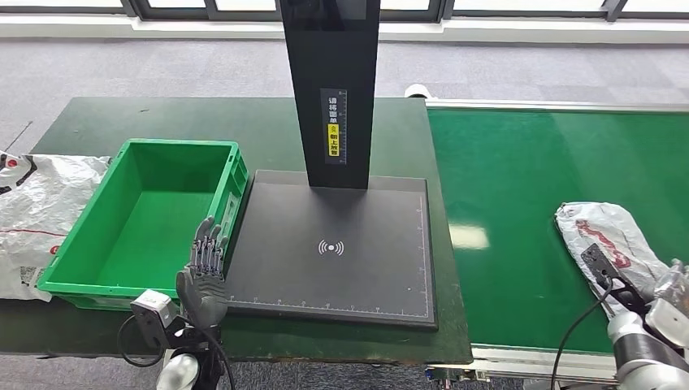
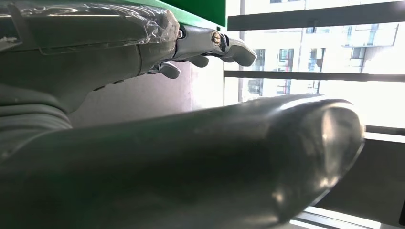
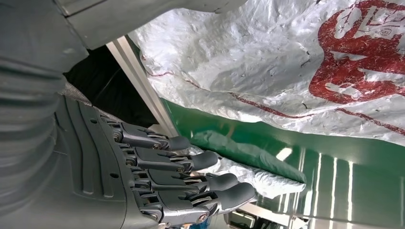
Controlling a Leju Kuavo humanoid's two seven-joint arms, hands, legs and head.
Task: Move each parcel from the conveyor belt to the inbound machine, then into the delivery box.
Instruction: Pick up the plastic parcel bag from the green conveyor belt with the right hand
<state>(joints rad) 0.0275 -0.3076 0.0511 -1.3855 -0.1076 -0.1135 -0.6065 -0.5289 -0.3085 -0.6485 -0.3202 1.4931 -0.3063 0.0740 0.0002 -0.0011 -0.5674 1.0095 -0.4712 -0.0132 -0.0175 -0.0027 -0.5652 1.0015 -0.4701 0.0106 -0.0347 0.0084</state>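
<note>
Parcel-sorting test floor: conveyor belt (image 1: 528, 187), scanner stand (image 1: 333, 81), grey carpet (image 1: 162, 69)

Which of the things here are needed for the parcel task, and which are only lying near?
Needed: the white parcel on the green conveyor belt, the black inbound machine, the green delivery box, the right hand beside the parcel, the left hand.

Only near: the white bag left of the box.
</note>
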